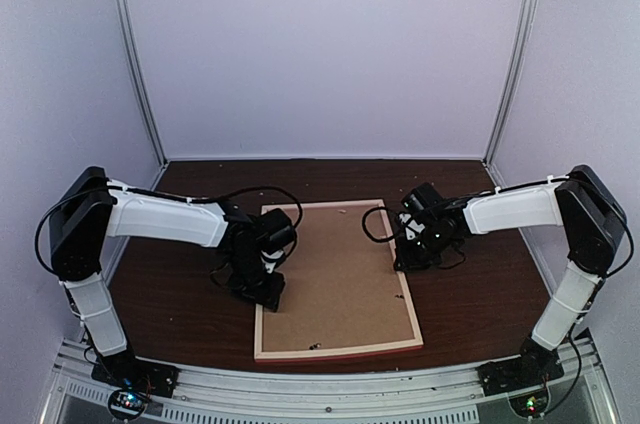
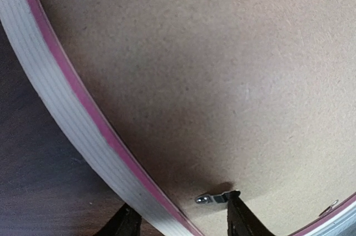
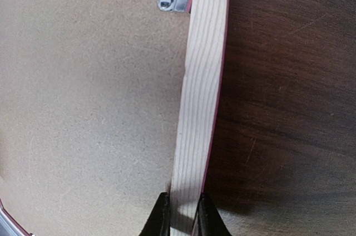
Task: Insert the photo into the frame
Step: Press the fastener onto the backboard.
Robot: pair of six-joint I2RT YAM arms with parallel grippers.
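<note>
The frame [image 1: 340, 350] lies back-up on the table, its thin pink rim around a brown backing board [image 1: 335, 274]. The photo is hidden. My left gripper [image 1: 262, 289] stands open across the left rim [image 2: 61, 108]: one finger is outside over the table, and the other finger [image 2: 239, 214] rests on the board with its tip against a small metal tab [image 2: 214, 197]. My right gripper [image 1: 405, 262] is shut on the right rim, whose pale wood strip [image 3: 203, 80] runs between the two black fingers [image 3: 161, 214].
Another metal tab [image 3: 172, 4] lies on the board by the right rim. Dark wooden table [image 3: 289, 108] shows on both sides of the frame. White walls enclose the back and sides, and a metal rail [image 1: 320, 389] runs along the near edge.
</note>
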